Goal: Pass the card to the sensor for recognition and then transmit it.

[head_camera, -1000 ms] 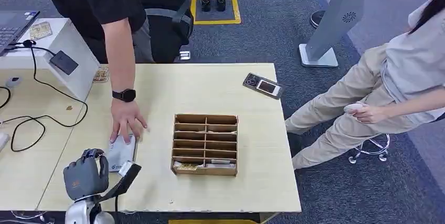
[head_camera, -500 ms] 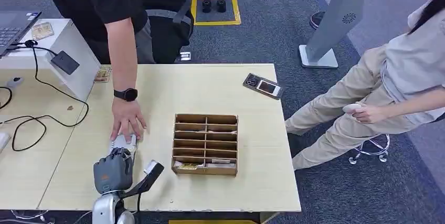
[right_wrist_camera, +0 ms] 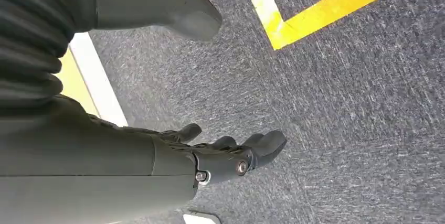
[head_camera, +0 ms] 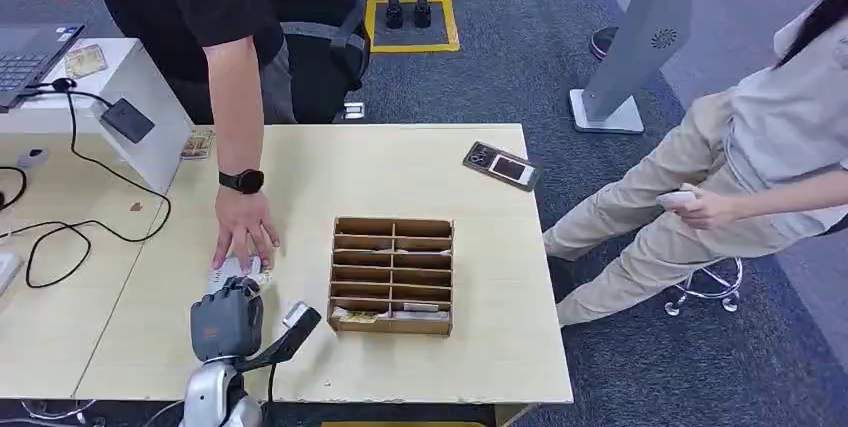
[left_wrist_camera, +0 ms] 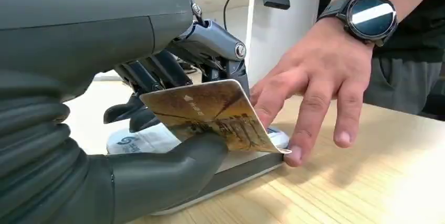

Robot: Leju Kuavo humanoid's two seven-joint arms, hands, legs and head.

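My left hand (head_camera: pixel 227 318) pinches a gold-brown card (left_wrist_camera: pixel 215 115) between its thumb and fingers. The card hovers just over a flat white sensor pad (left_wrist_camera: pixel 147 141) lying on the table. In the head view the sensor pad (head_camera: pixel 222 274) peeks out beyond my hand, under a person's hand (head_camera: pixel 243 237) that presses on its far edge. That person's fingers (left_wrist_camera: pixel 309 103) touch the pad right beside the card. My right hand (right_wrist_camera: pixel 231 153) hangs over grey carpet, fingers apart, holding nothing.
A wooden divided box (head_camera: pixel 391 274) stands just right of my left hand. A phone (head_camera: pixel 501 165) lies at the table's far right. A laptop, black cables (head_camera: pixel 60 237) and a white stand (head_camera: pixel 130 117) sit far left. A second person (head_camera: pixel 760 167) sits to the right.
My left hand moved right and forward from the table's near-left edge, bringing the card over the sensor pad. The person's hand stayed on the pad.
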